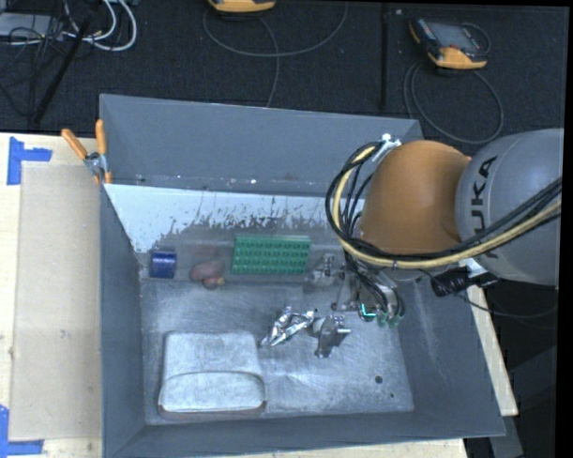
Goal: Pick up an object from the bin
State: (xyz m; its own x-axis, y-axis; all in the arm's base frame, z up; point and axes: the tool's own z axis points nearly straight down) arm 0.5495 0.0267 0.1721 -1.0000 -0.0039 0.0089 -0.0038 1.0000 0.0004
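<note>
From the camera view, the gripper (pixel 332 336) hangs low over the floor of the bin (pixel 122 358), right of centre, below the orange wrist cover (pixel 410 195). Whether it is open or closed cannot be told. A crumpled silver foil piece (pixel 288 327) lies just beside it at nine o'clock. A green studded block (pixel 271 257) sits at eleven o'clock and a grey pad (pixel 211 371) at eight.

Oblique overhead view of bin (pixel 252 152)
</note>
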